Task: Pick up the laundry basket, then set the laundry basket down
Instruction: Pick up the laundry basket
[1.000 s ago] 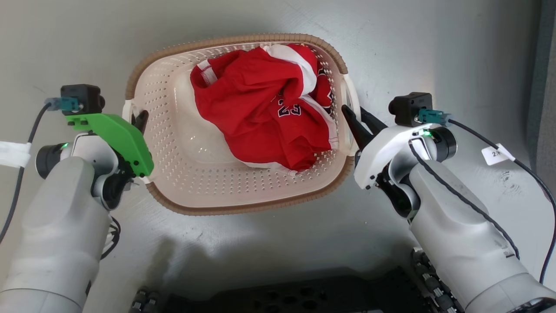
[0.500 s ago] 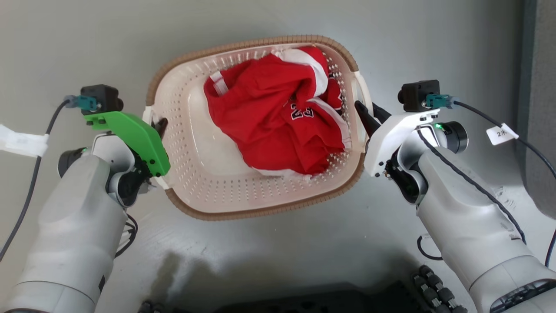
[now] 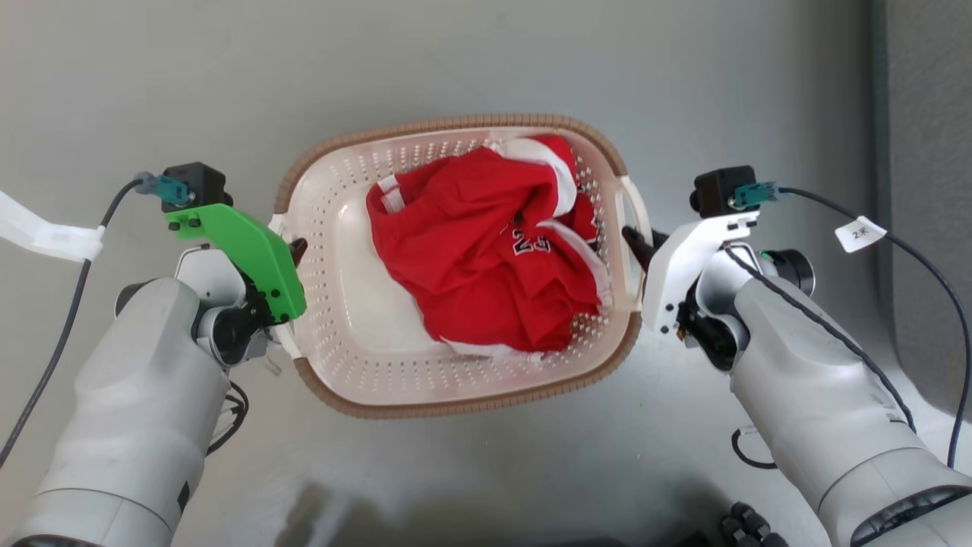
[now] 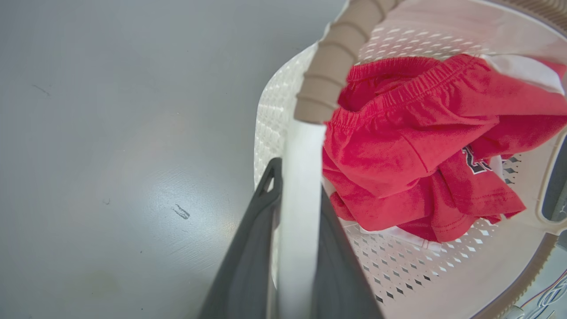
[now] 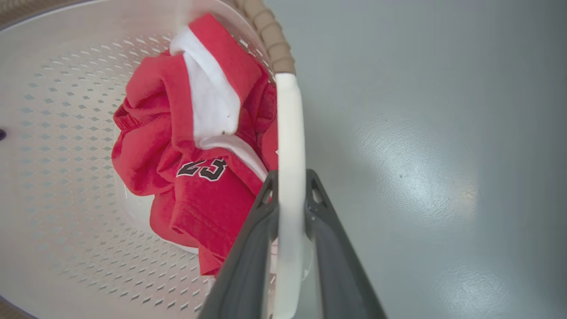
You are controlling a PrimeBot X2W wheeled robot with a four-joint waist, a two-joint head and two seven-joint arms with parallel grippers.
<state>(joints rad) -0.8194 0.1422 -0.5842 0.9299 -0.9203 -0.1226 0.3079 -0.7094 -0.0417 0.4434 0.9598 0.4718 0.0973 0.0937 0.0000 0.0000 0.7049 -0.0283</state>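
The laundry basket [image 3: 456, 406], cream with perforated walls and a brown rim, hangs between my two arms and looks raised off the grey floor. A crumpled red and white jersey [image 3: 486, 258] lies in its right half. My left gripper [image 3: 292, 247] is shut on the basket's left white handle [image 4: 301, 221], whose bar runs between the dark fingers of that gripper [image 4: 297, 177]. My right gripper [image 3: 634, 239] is shut on the right white handle [image 5: 290, 133], which the fingers of that gripper [image 5: 291, 175] pinch from both sides.
Smooth grey floor [image 3: 486, 61] lies all around the basket. A darker grey upright surface [image 3: 926, 190] runs along the right edge. Tagged cables [image 3: 858, 232] trail from both wrists. Dark parts of my base [image 3: 748, 528] show at the bottom edge.
The whole picture has shifted, so the camera moved; my base has slid almost out of the bottom edge. Both grippers stay clamped on the handles, and the basket looks smaller and more level.
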